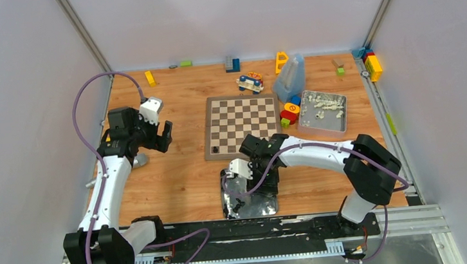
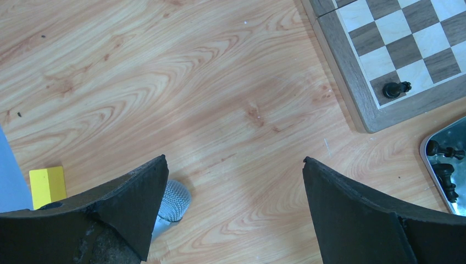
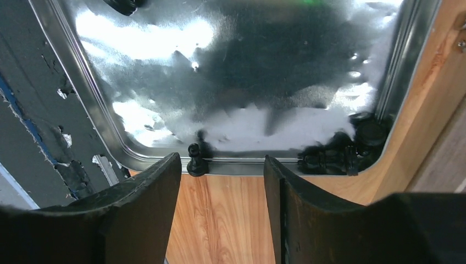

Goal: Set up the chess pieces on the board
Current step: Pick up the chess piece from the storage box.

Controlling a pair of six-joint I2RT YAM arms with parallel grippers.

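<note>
1. A flat square wooden chessboard (image 1: 243, 123) with dark-brown and cream checks and a brown border is seen lying in the middle of the wood-grain table (image 1: 184, 188).
2. One small black chess piece (image 2: 395, 88) is found on the dark square at the board's near left corner; whether it stands upright cannot be told.
3. A shiny silver square metal tray (image 1: 265, 205) is set just in front of the board, at the table's near edge. Further tiny black chess pieces (image 3: 343, 157) are crowded into one of its corners, and a lone black pawn (image 3: 195, 160) is seen against its rim.
4. The right gripper (image 3: 221, 162) is held low over the rim of that tray. Its jaws are parted and nothing is held between them, with the lone black pawn just past the tip of one finger.
5. The left gripper (image 2: 235, 159) is held above the table well to the left of the board, its jaws spread wide and empty.
6. A small grey mesh-headed object (image 2: 175, 199) is partly hidden behind one left finger, and a yellow block (image 2: 46, 184) lies near it.
7. A second silver tray (image 1: 333, 121) holding pale pieces (image 1: 322, 104) is placed just right of the board — coloured toy blocks (image 1: 290, 112) lie between the two.
</note>
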